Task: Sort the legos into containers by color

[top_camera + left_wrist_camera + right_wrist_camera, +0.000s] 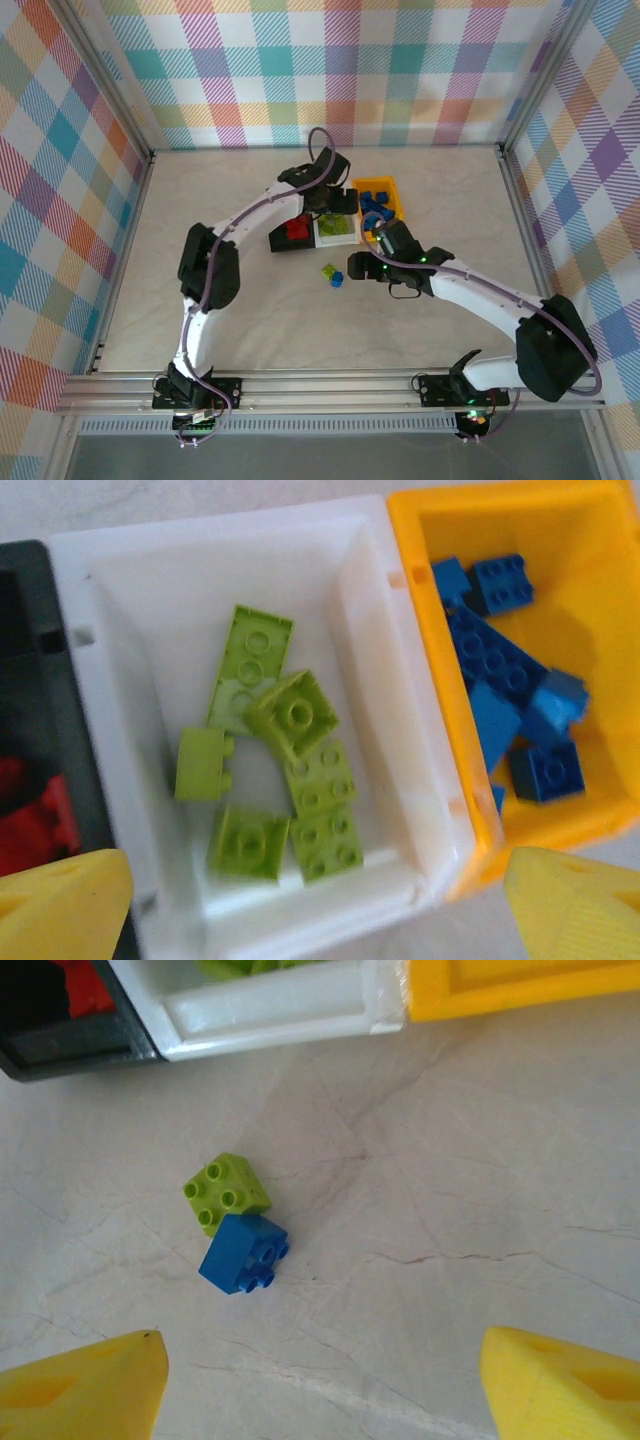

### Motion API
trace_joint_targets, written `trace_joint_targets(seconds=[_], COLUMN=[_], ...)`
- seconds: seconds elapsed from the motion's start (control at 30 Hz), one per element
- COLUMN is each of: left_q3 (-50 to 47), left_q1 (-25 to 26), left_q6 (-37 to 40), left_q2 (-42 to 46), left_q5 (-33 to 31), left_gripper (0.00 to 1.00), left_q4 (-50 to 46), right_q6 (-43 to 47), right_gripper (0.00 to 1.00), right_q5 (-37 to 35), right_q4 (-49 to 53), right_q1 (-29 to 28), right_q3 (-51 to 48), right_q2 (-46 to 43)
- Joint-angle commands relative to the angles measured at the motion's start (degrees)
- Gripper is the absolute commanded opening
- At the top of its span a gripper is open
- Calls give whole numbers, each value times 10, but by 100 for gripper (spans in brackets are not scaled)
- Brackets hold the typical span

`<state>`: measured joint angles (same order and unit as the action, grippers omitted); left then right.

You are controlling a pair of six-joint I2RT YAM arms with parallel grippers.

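Pale marbled tabletop (pixel 470 1190) inside pastel plaid walls (pixel 350 70) carries three open plastic containers in a row: a black bin (pixel 30 680) on the left holding red bricks (pixel 40 820), a white bin (pixel 365 630) in the middle holding lime green bricks (pixel 290 770), and an orange-yellow bin (pixel 600 540) on the right holding blue bricks (pixel 500 670). Over the white bin hangs the left gripper (pixel 320 900), fingers spread wide and empty, a pose suited to dropping green pieces. Just near of the bins, the right gripper (pixel 320 1380), likewise wide and empty, hovers to the right of a loose lime green brick (pixel 228 1192) touching a loose blue brick (pixel 243 1253); that contact probably makes taking one alone awkward.
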<state>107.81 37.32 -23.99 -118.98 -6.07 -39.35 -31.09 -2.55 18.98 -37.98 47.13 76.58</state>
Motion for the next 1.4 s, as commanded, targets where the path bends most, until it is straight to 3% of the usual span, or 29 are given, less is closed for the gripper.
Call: trace_joint_targets(seconds=[0.0,0.3,0.5,0.8,1.37], left_q3=[-76,-355,-450,-496,-497], left_q1=[10,17,17,17,17], left_q6=[-12,-50,-66,-73,-66], left_q2=[119,348,424,449,444], left_q5=[24,-6,-24,-30,-24], left_gripper=[100,100,100,100,100], left_q4=[45,95,81,77,79], right_q6=[-3,15,15,17,22], right_gripper=[83,85,78,55,26], right_q5=[18,9,-14,-45,-72], right_q4=[-18,-9,-8,33,10], right_q1=[-21,-71,-74,-75,-72], right_q3=[20,93,133,153,120], right_q2=[36,164,219,254,219])
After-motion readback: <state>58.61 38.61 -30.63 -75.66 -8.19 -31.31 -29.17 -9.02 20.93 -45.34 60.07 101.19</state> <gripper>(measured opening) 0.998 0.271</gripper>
